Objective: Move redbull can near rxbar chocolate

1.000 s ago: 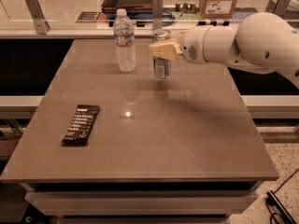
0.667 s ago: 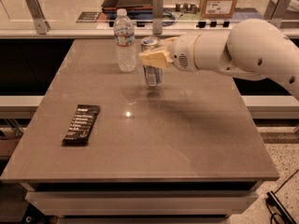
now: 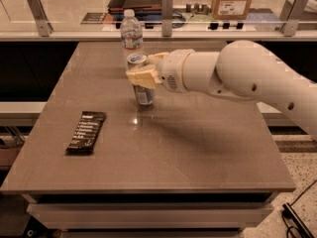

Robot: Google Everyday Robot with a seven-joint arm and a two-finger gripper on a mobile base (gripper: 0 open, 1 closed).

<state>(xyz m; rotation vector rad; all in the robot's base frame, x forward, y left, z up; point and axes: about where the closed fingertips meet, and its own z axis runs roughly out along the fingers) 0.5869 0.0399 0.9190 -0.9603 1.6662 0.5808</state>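
Finds gripper (image 3: 140,75) clamped around redbull can (image 3: 144,96), just 6 o'clock of water bottle (image 3: 131,33); rxbar chocolate (image 3: 86,131) flat at 8 o'clock, well apart.

Upper centre of the frame, our hand (image 3: 141,77) clasps the upright redbull can (image 3: 144,95), just in front of the water bottle (image 3: 131,33). The rxbar chocolate (image 3: 86,131) lies flat on the worktop (image 3: 198,143), lower left, well apart.
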